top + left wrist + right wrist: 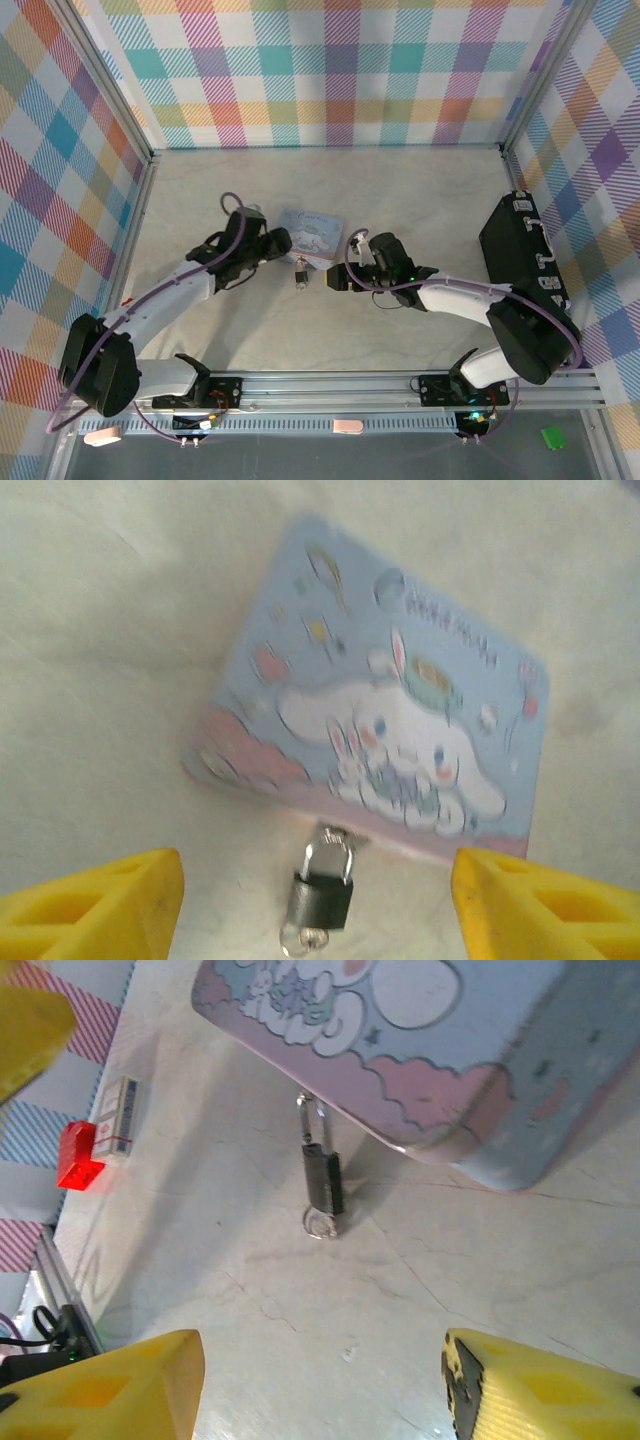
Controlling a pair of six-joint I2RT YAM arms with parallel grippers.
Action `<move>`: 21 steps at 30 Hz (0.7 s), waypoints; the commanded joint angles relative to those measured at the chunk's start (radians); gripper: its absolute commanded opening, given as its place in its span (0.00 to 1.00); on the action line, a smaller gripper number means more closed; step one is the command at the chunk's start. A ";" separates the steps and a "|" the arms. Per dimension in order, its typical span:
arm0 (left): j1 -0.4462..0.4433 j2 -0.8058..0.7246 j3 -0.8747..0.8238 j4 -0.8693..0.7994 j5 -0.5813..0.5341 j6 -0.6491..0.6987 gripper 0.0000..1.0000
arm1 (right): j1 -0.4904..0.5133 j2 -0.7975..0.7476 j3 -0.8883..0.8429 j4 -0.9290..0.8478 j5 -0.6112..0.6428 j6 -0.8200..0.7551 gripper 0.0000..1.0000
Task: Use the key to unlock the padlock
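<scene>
At tin box edge: padlock untouched | left claw spread | right claw spread

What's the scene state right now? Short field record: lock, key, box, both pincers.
padlock: dark, lying on the table, hooked to the near edge of the tin box
shackle: looks seated, no sign of unlocking
key: cannot make it out; a small silvery ring sits at the padlock's bottom end
left pincer: open, empty, clear of the padlock
right pincer: open, empty, clear of the padlock
</scene>
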 commanded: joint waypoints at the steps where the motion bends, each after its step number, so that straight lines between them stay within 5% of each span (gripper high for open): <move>1: 0.093 0.069 0.045 -0.019 0.044 0.023 0.72 | 0.018 0.046 0.061 0.026 -0.060 0.013 0.63; 10: 0.158 0.377 0.205 0.105 0.258 0.020 0.71 | 0.014 0.198 0.214 -0.102 -0.015 -0.085 0.62; 21: 0.061 0.403 0.134 0.165 0.244 -0.063 0.68 | -0.139 0.314 0.323 -0.170 -0.077 -0.183 0.58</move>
